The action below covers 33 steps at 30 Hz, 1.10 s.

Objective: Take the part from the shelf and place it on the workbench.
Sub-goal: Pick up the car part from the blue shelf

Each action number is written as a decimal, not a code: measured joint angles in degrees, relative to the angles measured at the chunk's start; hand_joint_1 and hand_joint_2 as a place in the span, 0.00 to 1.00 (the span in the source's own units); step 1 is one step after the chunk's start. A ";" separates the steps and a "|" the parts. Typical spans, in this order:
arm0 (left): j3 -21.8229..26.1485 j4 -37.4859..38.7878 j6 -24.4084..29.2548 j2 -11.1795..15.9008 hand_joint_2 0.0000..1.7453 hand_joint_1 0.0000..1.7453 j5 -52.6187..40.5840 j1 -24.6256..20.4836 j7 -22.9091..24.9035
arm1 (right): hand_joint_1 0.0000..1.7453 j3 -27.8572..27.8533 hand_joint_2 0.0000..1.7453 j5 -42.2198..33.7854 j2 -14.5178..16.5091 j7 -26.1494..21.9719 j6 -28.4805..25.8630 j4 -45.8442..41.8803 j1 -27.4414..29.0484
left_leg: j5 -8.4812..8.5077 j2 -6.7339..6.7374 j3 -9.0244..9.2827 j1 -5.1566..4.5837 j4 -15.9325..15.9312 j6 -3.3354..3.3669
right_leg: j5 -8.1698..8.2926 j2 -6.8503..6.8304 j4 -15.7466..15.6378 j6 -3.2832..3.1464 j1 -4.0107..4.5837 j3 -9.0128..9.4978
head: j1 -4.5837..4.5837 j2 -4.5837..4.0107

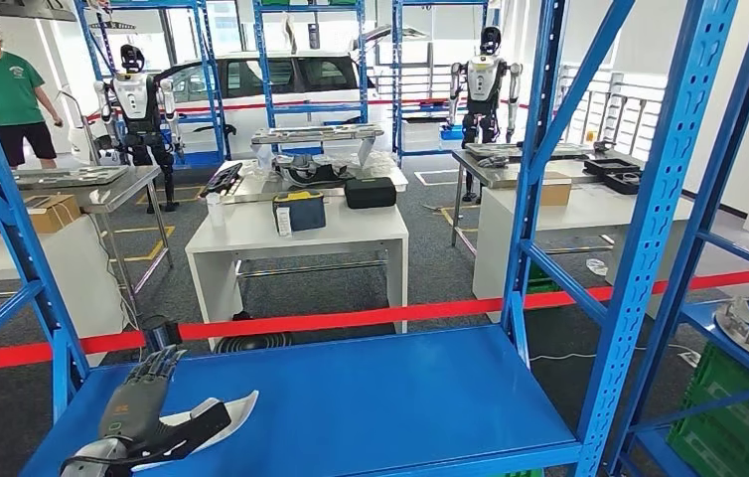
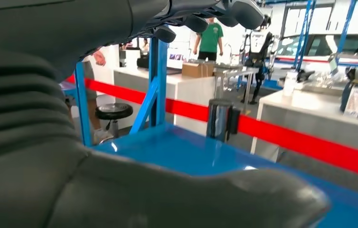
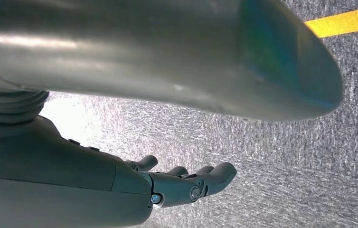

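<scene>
One part (image 1: 220, 413), a pale flat metal piece with a pointed tip, lies on the blue shelf (image 1: 380, 397) at its near left corner. Left hand (image 1: 142, 412) rests over it, fingers extended, thumb along the part's edge; a closed hold cannot be told. Right hand (image 3: 186, 183) hangs over grey carpet (image 3: 286, 156), fingers loosely curled, holding nothing. No legible writing; the label on the dark case (image 1: 299, 211) is too small to read.

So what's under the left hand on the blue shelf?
A pale, flat curved part lies on the blue shelf, its pointed end sticking out beyond the left hand. The hand covers the rest, so the part's full shape is hidden.
</scene>
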 joint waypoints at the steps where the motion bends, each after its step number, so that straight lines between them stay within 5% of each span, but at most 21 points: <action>1: 0.00 -0.15 0.00 -0.17 0.00 0.00 -0.05 -0.20 0.01 | 0.00 0.00 0.00 -0.05 0.00 0.04 0.00 0.00 0.00 | -0.05 0.00 -0.04 -0.04 0.09 0.10 | -0.01 0.00 0.00 0.10 -0.04 0.02 | 0.00 0.00; 6: 0.00 -0.60 0.00 -0.74 0.00 0.00 -0.08 -0.81 0.13 | 0.00 0.00 0.00 -0.38 0.02 0.55 0.00 0.01 0.01 | -0.34 0.03 -0.37 -0.37 0.61 1.02 | 0.09 0.01 -0.21 0.94 -0.34 0.15 | 0.00 0.00; 10: -0.01 -0.97 -0.02 -1.12 0.00 0.00 0.01 -1.00 0.19 | 0.00 0.00 0.00 -0.45 0.03 0.99 -0.01 0.04 0.06 | -0.61 0.09 0.53 -0.21 -0.78 2.81 | 0.76 -0.29 1.79 1.84 -0.28 -0.33 | 0.07 -0.01; 14: -0.02 -1.14 -0.09 -1.40 0.00 0.00 0.42 -1.21 0.43 | 0.00 0.00 0.00 -0.46 0.02 1.04 0.04 0.04 0.13 | -0.83 0.25 1.81 -0.12 -1.04 3.27 | -3.81 -0.62 13.16 1.79 -0.07 -7.58 | 0.15 -0.01; 15: -0.02 -1.14 -0.16 -1.46 0.00 0.00 0.49 -1.07 0.45 | 0.00 0.00 0.00 -0.46 0.02 1.04 0.04 0.04 0.25 | -1.06 0.20 2.03 -0.12 -1.02 3.19 | -3.85 -0.62 15.14 1.91 -0.07 -9.30 | 0.16 -0.01; 17: -0.02 -1.13 -0.27 -1.56 0.00 0.00 0.52 -0.81 0.45 | 0.00 0.00 0.00 -0.46 0.01 1.04 0.04 0.04 0.42 | -1.77 0.08 2.76 0.01 -0.93 2.79 | -0.83 -0.67 12.79 2.11 -0.18 -9.70 | 0.18 -0.02; 19: -0.02 -1.11 -0.29 -1.58 0.00 0.00 0.55 -0.74 0.45 | 0.00 0.00 0.00 -0.45 0.02 1.04 0.04 0.08 0.54 | -2.89 0.06 3.70 0.16 -0.69 2.09 | 3.17 -0.86 5.13 2.11 -0.30 -7.20 | 0.18 -0.02; 21: -0.02 -1.09 -0.33 -1.59 0.00 0.00 0.56 -0.78 0.49 | 0.00 0.00 0.00 -0.44 0.05 1.01 0.05 0.15 0.61 | -4.03 0.08 4.11 0.08 -0.51 1.16 | 3.70 -1.06 1.06 1.28 -0.02 -5.48 | 0.11 0.00; 25: -0.02 -1.34 -0.32 -1.75 0.00 0.00 0.56 -0.94 0.60 | 0.00 -0.02 0.00 -0.38 0.05 0.93 0.06 0.20 0.56 | -3.54 0.06 3.70 0.32 2.60 -0.37 | 1.87 -0.92 1.04 -1.17 0.38 -3.63 | -0.10 0.07; 27: -0.03 -1.43 0.03 -1.84 0.00 0.00 0.54 -0.92 0.68 | 0.00 -0.01 0.00 -0.36 0.02 0.91 0.06 0.20 0.43 | -3.18 0.14 -0.46 0.40 8.96 -0.69 | 1.19 -0.83 0.66 -1.96 0.39 -2.07 | -0.20 0.10; 29: -0.05 -1.31 0.53 -1.87 0.00 0.00 0.52 -0.61 1.01 | 0.00 -0.01 0.00 -0.33 -0.02 0.93 0.06 0.20 0.34 | -5.90 0.13 -5.57 0.37 14.94 -0.70 | 0.21 -0.63 0.37 -2.40 0.51 -0.58 | -0.28 0.11; 30: -0.08 -1.24 0.64 -1.90 0.25 0.00 0.53 -0.39 1.15 | 0.00 -0.01 0.00 -0.32 -0.02 0.96 0.05 0.20 0.34 | -7.43 0.12 -7.56 0.35 16.28 -0.59 | -0.37 -0.50 0.31 -2.46 0.60 0.14 | -0.31 0.11; 31: -0.10 -1.17 0.48 -1.92 0.25 0.00 0.54 -0.19 1.06 | 0.00 -0.01 0.00 -0.28 -0.02 0.99 0.05 0.20 0.38 | -7.95 0.12 -8.76 0.32 16.10 -0.42 | -0.96 -0.38 0.30 -2.50 0.67 0.87 | -0.31 0.11; 33: -0.19 -1.06 -0.70 -1.92 0.75 0.00 0.62 0.01 -0.06 | 0.00 -0.02 0.00 -0.14 -0.02 1.00 0.04 0.20 0.45 | -4.06 0.13 -8.83 0.11 11.02 0.11 | -2.17 -0.24 0.30 -2.45 0.74 2.41 | -0.34 0.11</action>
